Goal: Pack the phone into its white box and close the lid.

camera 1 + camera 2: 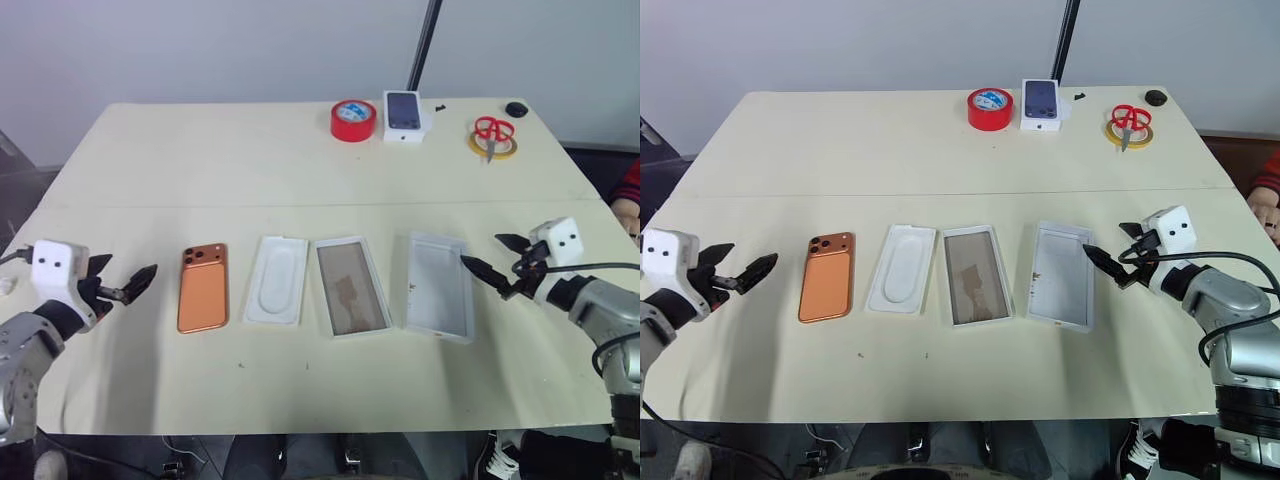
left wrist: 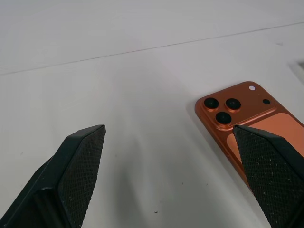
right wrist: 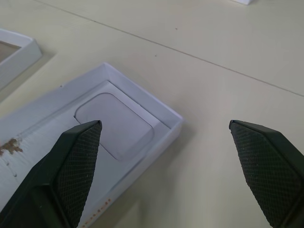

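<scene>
While both hover apart, left gripper (image 1: 128,283) and right gripper (image 1: 497,258) gape empty.

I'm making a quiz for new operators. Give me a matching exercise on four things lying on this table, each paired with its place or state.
Things:
1. slim copper-orange phone
2. shallow white box with brownish floor
3. shallow white lid, pale grey inside
4. red tape roll

Places or states:
A. at the far edge, beside a small white carton
B. nearest the open right gripper
C. back up, nearest the open left gripper
D. empty, between a white insert and the lid

Pairs: 1-C, 2-D, 3-B, 4-A
</scene>
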Robot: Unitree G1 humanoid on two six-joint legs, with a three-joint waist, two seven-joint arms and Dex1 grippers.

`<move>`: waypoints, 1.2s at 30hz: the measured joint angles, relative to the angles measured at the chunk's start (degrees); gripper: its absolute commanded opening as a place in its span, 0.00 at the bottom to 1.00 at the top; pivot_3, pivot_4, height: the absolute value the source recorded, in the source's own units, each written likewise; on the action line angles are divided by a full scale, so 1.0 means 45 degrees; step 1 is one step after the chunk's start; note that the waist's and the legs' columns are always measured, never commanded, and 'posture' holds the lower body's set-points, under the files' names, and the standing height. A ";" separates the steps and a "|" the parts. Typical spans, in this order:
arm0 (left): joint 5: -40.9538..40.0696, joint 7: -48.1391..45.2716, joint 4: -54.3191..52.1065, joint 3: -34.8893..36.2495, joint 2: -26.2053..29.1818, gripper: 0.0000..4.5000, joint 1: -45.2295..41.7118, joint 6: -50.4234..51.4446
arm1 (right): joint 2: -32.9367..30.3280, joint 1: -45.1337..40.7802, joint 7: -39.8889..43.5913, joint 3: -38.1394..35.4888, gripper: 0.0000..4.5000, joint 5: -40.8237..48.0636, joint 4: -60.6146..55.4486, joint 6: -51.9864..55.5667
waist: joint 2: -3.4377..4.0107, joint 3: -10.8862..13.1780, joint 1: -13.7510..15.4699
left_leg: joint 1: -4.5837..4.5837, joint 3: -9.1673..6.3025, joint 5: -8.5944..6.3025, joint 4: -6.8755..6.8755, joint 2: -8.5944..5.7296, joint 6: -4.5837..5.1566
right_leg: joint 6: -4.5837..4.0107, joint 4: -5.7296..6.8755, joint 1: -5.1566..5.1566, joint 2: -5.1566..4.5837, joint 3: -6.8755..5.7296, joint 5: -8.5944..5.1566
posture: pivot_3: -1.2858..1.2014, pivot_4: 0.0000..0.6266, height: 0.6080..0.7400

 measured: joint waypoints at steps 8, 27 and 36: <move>-0.0001 -0.0005 -0.0001 -0.0022 0.0001 1.00 -0.0121 -0.0002 | 0.0000 -0.0154 0.0009 0.0002 1.00 0.0114 -0.0362 0.0097 | 0.0000 0.0000 0.0001 | 0.0000 0.0000 0.0000 0.0001 0.0000 0.0000 | 0.0000 0.0001 0.0000 0.0000 0.0000 0.0000 | 0.52 0.24 0.62; -0.1856 0.2576 -0.4346 -0.3409 -0.2415 1.00 -0.1692 0.4053 | -0.0284 -0.0769 0.1069 0.2945 1.00 0.0094 -0.3652 0.0960 | -0.0002 -0.0001 0.0023 | -0.0005 -0.0024 -0.0007 0.0049 -0.0001 0.0011 | 0.0008 0.0004 0.0027 0.0006 -0.0006 -0.0003 | 0.52 0.24 0.62; -0.2859 0.5875 -0.4391 -0.3264 -0.3910 1.00 -0.3880 1.0118 | -0.0346 -0.0954 0.1320 0.3295 1.00 0.0087 -0.3801 0.1062 | -0.0004 0.0000 0.0055 | -0.0021 -0.0058 -0.0038 0.0116 -0.0006 0.0064 | 0.0014 0.0021 0.0045 0.0013 -0.0030 -0.0006 | 0.52 0.24 0.62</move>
